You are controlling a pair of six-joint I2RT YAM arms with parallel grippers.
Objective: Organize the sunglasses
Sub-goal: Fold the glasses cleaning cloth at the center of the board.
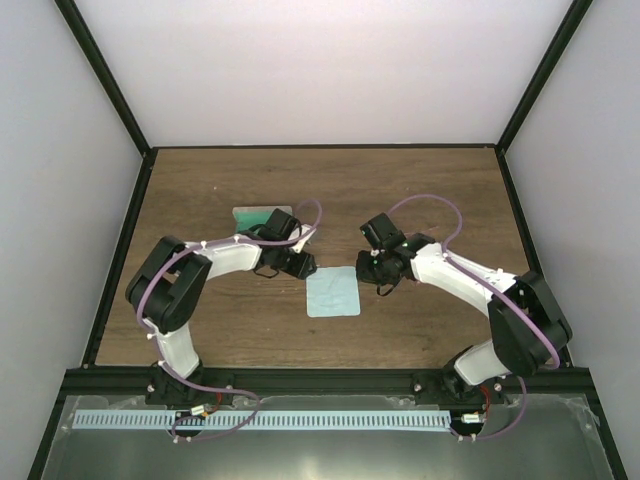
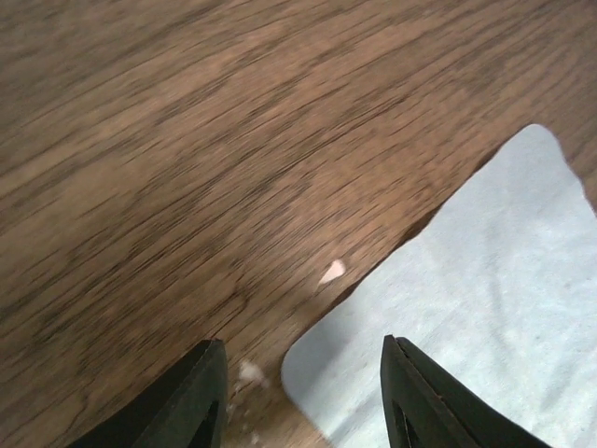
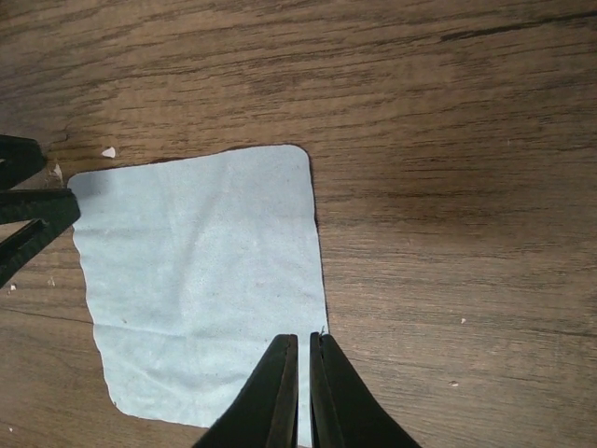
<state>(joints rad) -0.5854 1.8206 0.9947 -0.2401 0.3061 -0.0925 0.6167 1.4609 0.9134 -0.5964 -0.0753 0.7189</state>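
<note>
Beyond the cloth's (image 1: 333,293) far left corner the case (image 1: 250,216) shows green, mostly under the left arm; sunglasses hidden from me. Left claw (image 2: 300,342) gapes wide at that corner. Right claw (image 3: 301,338), pinched narrow, at the cloth's right edge; bare surface (image 1: 430,190) beyond.

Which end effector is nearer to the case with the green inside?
Left. The left end effector sits close by the case; the right end effector is across the cloth, farther away.

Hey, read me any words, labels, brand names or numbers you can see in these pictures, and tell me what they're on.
None. No writing shows on the blue cloth, the wooden table or the partly hidden green-lined case.
</note>
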